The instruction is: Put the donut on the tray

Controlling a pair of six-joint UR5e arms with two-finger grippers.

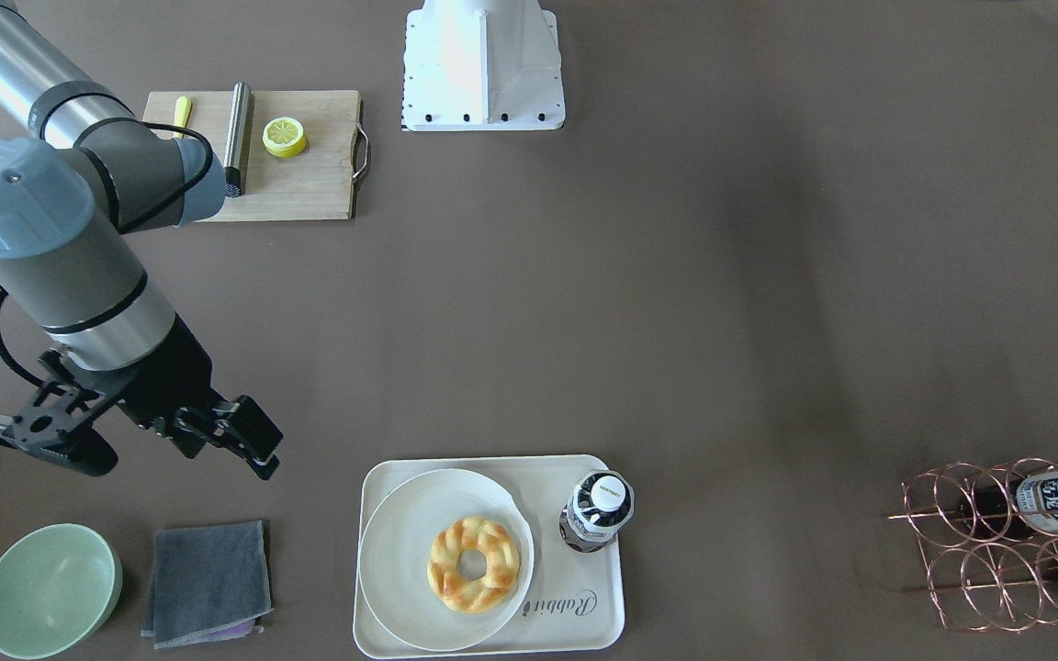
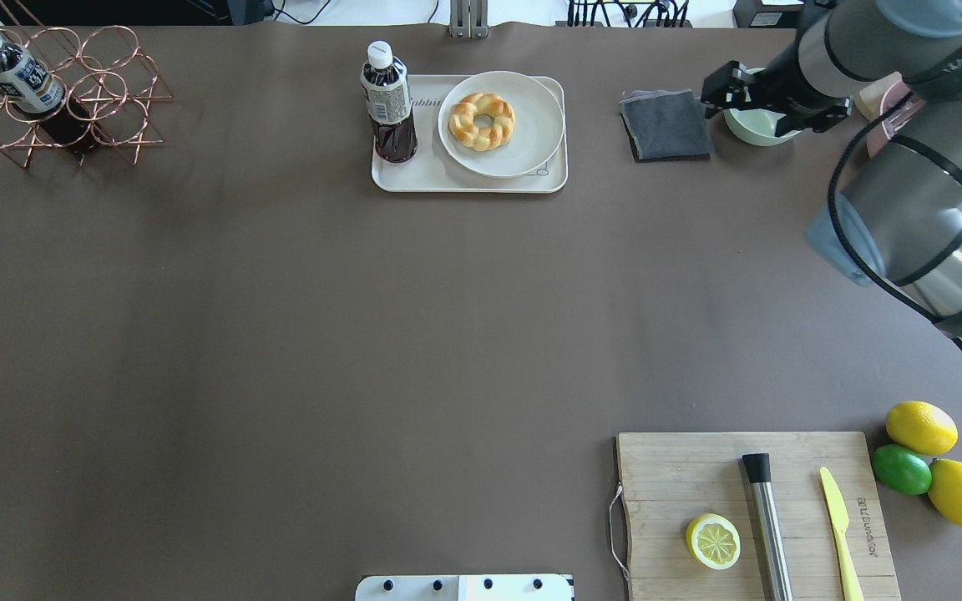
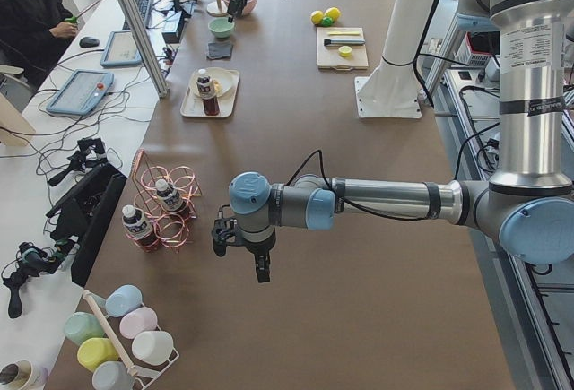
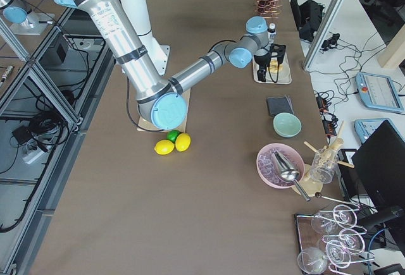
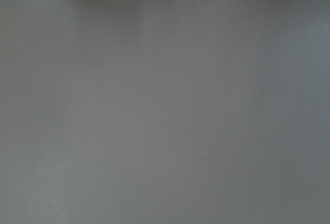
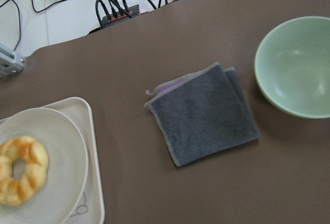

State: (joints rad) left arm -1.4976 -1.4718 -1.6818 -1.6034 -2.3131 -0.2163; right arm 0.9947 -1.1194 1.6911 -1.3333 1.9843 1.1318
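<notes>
The braided golden donut (image 1: 474, 563) lies on a round off-white plate (image 1: 419, 523) that rests on the cream tray (image 1: 575, 610) with "Rabbit" script. It also shows in the overhead view (image 2: 481, 121) and at the left edge of the right wrist view (image 6: 20, 170). My right gripper (image 1: 237, 442) hangs above the table beside the tray, over the grey cloth (image 1: 208, 583), open and empty. My left gripper (image 3: 244, 260) hovers over bare table far from the tray; I cannot tell whether it is open or shut.
A dark drink bottle (image 1: 598, 509) stands on the tray beside the plate. A pale green bowl (image 1: 50, 589) sits past the cloth. A wooden cutting board (image 1: 299, 184) holds a lemon half (image 1: 284, 136). A copper wire rack (image 1: 1007, 551) holds bottles.
</notes>
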